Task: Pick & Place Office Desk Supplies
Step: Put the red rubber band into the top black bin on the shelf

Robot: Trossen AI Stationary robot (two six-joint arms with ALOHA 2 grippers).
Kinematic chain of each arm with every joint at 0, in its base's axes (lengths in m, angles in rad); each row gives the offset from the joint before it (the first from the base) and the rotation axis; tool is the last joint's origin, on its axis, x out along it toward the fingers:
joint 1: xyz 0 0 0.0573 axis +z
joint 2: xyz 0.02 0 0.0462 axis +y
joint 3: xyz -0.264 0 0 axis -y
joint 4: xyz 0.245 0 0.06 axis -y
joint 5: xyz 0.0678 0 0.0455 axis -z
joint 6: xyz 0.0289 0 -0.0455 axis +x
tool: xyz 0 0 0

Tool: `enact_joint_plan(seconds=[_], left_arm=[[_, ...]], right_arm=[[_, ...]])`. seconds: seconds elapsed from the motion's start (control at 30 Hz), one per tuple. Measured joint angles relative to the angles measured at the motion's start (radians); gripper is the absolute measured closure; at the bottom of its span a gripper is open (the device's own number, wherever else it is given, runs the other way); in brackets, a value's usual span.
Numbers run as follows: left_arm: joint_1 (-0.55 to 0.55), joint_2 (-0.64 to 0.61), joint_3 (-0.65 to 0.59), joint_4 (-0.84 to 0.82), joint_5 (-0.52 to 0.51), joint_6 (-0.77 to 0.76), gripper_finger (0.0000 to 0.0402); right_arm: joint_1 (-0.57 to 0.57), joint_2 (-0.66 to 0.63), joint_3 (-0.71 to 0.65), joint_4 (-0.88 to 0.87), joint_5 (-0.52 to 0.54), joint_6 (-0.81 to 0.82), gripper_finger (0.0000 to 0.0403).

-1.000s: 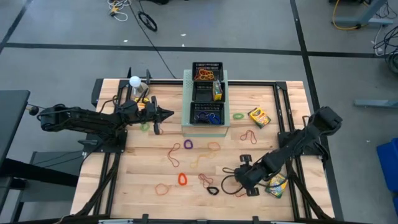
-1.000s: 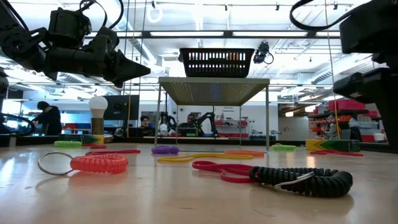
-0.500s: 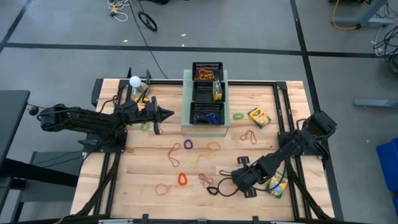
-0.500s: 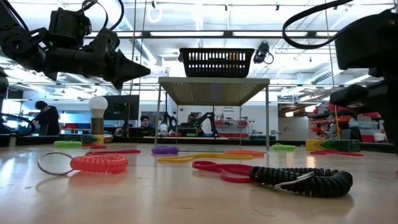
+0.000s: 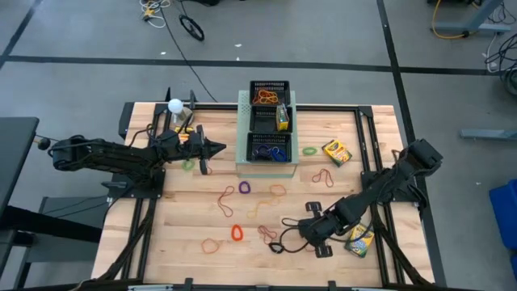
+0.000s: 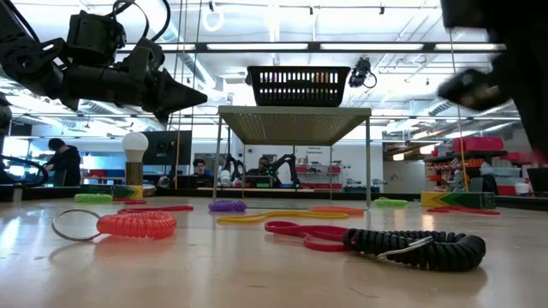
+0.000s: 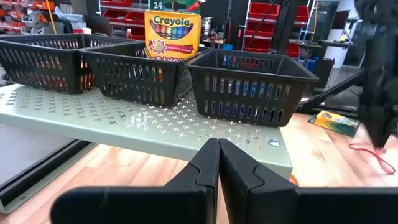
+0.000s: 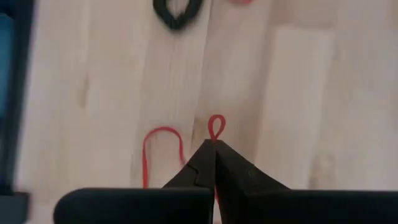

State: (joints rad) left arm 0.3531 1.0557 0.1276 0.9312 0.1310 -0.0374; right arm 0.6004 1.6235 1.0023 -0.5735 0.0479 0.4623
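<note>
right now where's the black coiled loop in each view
High view: black coiled loop near the table's front edge, just left of the right hand.
Low view: foreground, right of centre.
Left wrist view: not in it.
Right wrist view: top edge, beyond the red band the right hand pinches.
Shared landmark: pale-green stand, in high, low, left wrist.

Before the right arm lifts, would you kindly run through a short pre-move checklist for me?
1. Right hand shut on the red rubber band: ok, a loop pokes out past the tips.
2. Band free of the black coil: ok, apart.
3. Mesh trays on the green box: ok.
4. Left hand clear of the trays: ok, shut, beside them.
5. Grip firm enough to lift: cannot tell.
</note>
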Motion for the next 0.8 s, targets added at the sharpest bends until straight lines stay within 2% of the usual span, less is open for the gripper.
enact_joint_plan(seconds=[0.2,0.4,0.57,0.67,0.8], left_arm=[[0.0,0.0,0.0,0.0,0.0,0.008,0.0387],[0.0,0.0,0.0,0.007,0.0,0.01,0.0387],[0.0,0.0,0.0,0.005,0.0,-0.004,0.0387],[0.0,0.0,0.0,0.005,0.0,-0.03,0.0387],[0.0,0.0,0.0,0.005,0.0,-0.033,0.0387]], right_arm=[[-0.072,-0.067,0.186,-0.218,0.004,-0.092,0.0401],[-0.185,-0.113,0.414,-0.313,0.107,-0.278,0.0401],[-0.337,-0.115,0.632,-0.307,0.256,-0.474,0.0402],[-0.447,-0.112,0.738,-0.227,0.337,-0.599,0.0402],[-0.627,-0.11,0.805,-0.065,0.334,-0.73,0.0402]])
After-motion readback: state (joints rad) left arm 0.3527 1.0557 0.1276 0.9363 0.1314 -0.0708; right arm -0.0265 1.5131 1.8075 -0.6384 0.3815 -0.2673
